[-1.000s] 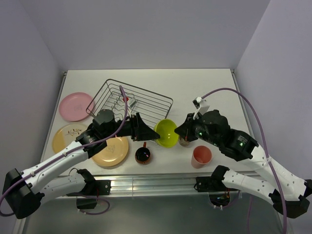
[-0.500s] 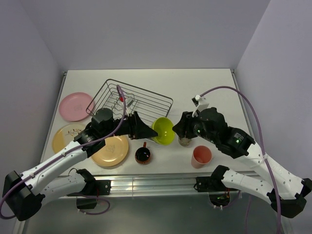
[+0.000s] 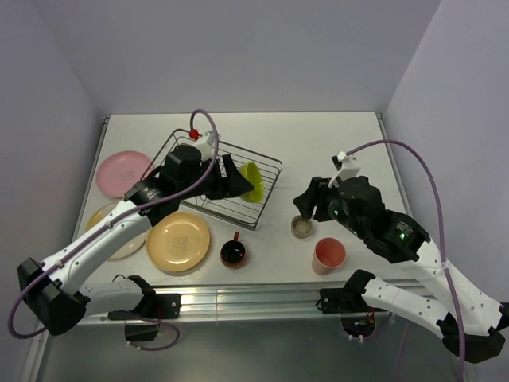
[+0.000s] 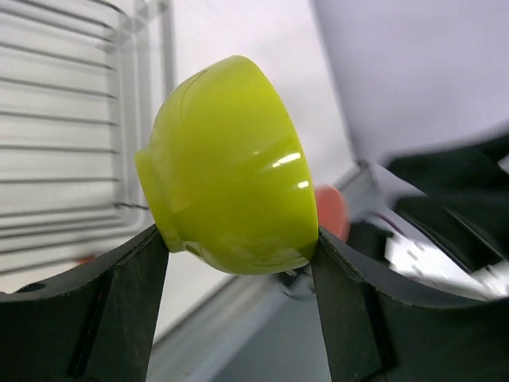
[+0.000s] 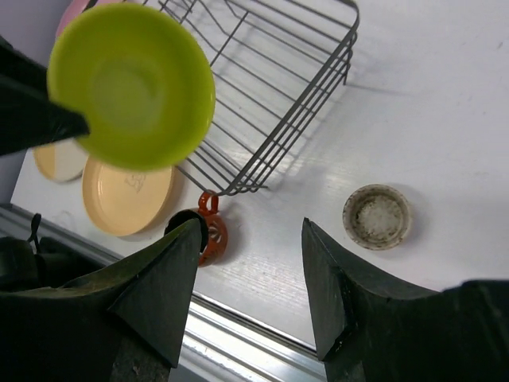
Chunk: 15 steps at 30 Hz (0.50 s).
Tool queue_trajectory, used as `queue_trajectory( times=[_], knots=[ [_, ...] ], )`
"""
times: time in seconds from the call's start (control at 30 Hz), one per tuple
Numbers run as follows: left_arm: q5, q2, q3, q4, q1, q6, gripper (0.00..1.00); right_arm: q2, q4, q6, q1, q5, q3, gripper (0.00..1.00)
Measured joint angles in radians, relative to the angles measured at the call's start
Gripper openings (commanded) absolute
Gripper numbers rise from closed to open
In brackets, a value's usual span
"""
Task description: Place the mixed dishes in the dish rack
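Note:
My left gripper [image 3: 243,184] is shut on the lime-green bowl [image 3: 254,181] and holds it on edge above the right end of the dish rack [image 3: 199,157]. In the left wrist view the bowl [image 4: 231,171] sits clamped between both fingers [image 4: 127,302]. My right gripper [image 3: 307,204] stands open and empty over the table, high above the small grey-beige cup [image 3: 302,228]. The right wrist view shows that cup [image 5: 377,216], the bowl [image 5: 131,83], the rack [image 5: 278,103] and the red mug [image 5: 208,231].
The salmon-pink tumbler [image 3: 328,255] stands near the front edge, right of the red mug [image 3: 233,251]. The tan-orange plate [image 3: 178,241] lies in front of the rack; the cream plate [image 3: 106,224] partly under my left arm and the pink plate [image 3: 121,173] lie left of the rack.
My left arm carried the bowl from above the table's middle back over the rack. My right gripper opened and drew back to the right, uncovering the grey-beige cup.

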<state>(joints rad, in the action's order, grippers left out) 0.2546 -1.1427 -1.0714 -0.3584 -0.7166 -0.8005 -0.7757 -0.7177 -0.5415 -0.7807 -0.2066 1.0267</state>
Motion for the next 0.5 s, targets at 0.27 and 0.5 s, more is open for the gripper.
queue_trajectory(
  times=[0.27,0.5],
  knots=[
    [-0.379,-0.263,-0.285,-0.27,-0.013,0.139,0.0,0.074,-0.047,0.013,0.003,-0.076,0.013,0.61],
    [-0.695,-0.536,-0.442,-0.446,-0.083,0.208,0.0,0.089,-0.067,0.025,0.009,-0.105,0.013,0.62]
  ],
)
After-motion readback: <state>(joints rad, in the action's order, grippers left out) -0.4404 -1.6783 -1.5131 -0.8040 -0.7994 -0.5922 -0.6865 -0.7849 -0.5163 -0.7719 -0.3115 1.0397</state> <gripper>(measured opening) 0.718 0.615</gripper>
